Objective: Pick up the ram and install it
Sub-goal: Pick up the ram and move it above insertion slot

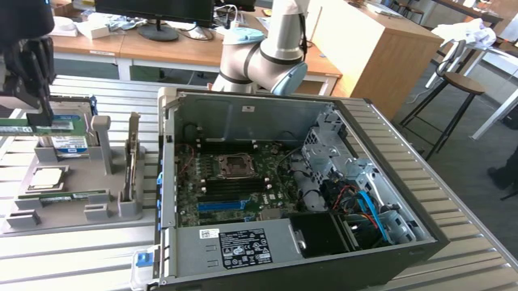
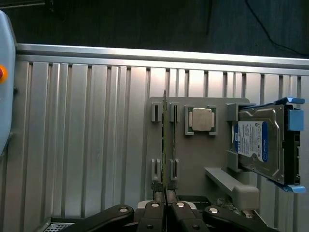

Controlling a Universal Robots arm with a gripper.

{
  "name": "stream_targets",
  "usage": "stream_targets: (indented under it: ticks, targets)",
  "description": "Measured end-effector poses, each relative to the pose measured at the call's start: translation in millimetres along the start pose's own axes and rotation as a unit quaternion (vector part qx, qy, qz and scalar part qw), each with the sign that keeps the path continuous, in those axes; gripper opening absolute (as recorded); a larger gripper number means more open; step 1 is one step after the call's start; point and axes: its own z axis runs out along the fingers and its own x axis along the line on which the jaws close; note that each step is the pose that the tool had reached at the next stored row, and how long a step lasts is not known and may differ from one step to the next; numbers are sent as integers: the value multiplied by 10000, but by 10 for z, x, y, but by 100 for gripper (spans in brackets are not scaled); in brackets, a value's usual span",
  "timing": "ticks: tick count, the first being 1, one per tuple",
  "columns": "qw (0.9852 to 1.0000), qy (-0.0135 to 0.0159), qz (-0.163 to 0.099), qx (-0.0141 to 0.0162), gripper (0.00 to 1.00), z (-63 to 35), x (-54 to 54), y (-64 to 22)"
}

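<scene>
The gripper [image 1: 38, 115] is hanging at the upper left of the exterior view, its fingers pressed together on the ram [image 1: 18, 124]. It is holding the stick level and on edge above the grey fixture [image 1: 73, 221] on the bench [image 1: 73, 267]. In the wrist view the ram [image 2: 164, 135] is showing as a thin line running out from the gripper [image 2: 165, 200], in line with the fixture's small cradle posts [image 2: 154, 112].

The pinch is bearing on a thin, smooth board, so the stick is likely at risk of pivoting or sliding under any jolt. The hard drive [image 1: 69, 144] and the upright card [image 1: 132, 159] are standing near, between it and the open computer case [image 1: 356, 242], and a low path could be clipping them. A tilted stick would be meeting its slot crooked.
</scene>
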Motion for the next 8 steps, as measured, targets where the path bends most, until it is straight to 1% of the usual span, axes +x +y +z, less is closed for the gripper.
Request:
stream_targets:
  ticks: [3, 8]
  targets:
    - [10000, 0, 0, 0, 11, -48, -1, 2]
    - [10000, 0, 0, 0, 11, -54, -1, 2]
